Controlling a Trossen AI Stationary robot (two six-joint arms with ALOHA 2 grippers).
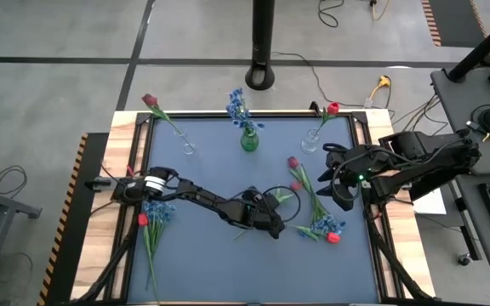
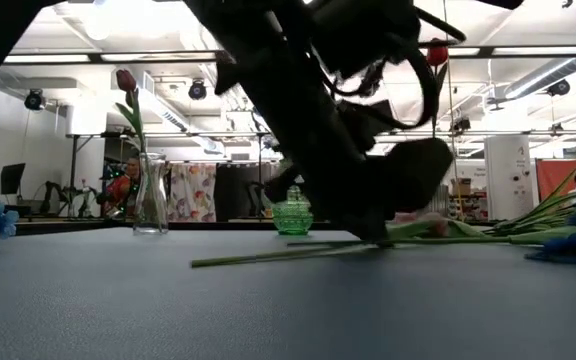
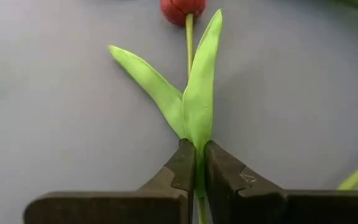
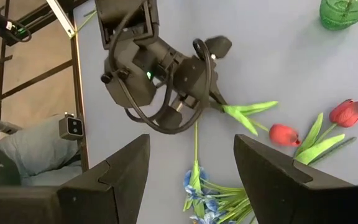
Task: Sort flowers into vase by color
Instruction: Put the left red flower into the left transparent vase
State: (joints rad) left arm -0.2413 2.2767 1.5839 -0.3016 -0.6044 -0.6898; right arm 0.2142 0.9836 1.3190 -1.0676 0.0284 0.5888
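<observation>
A red tulip (image 3: 182,9) with two green leaves (image 3: 191,99) lies mid-table, and my left gripper (image 1: 277,206) is shut on its stem. My right gripper (image 1: 334,183) is open above the table's right part, fingers (image 4: 123,180) wide apart, touching nothing. A maroon tulip (image 1: 293,161), blue blossoms (image 1: 326,225) and another red bloom (image 1: 333,238) lie right of centre. More flowers (image 1: 153,212) lie at the left. At the far edge, a clear vase (image 1: 185,146) holds a maroon tulip, a green vase (image 1: 249,140) holds blue sprigs, and a clear vase (image 1: 310,143) holds a red tulip. My left gripper pinches the red tulip's stem (image 3: 199,182) between its two fingers (image 3: 182,171), just below where the leaves branch off. It comes from above, slanting toward the table's right. The head points away from the fingers. The stem's free end (image 2: 203,263) lies on the table.
The three vases stand in a row along the far edge. Loose flowers lie in a pile near the left edge (image 1: 151,246) and in another at the right (image 1: 317,212), close under my right gripper. A black pole (image 1: 262,51) stands beyond the table.
</observation>
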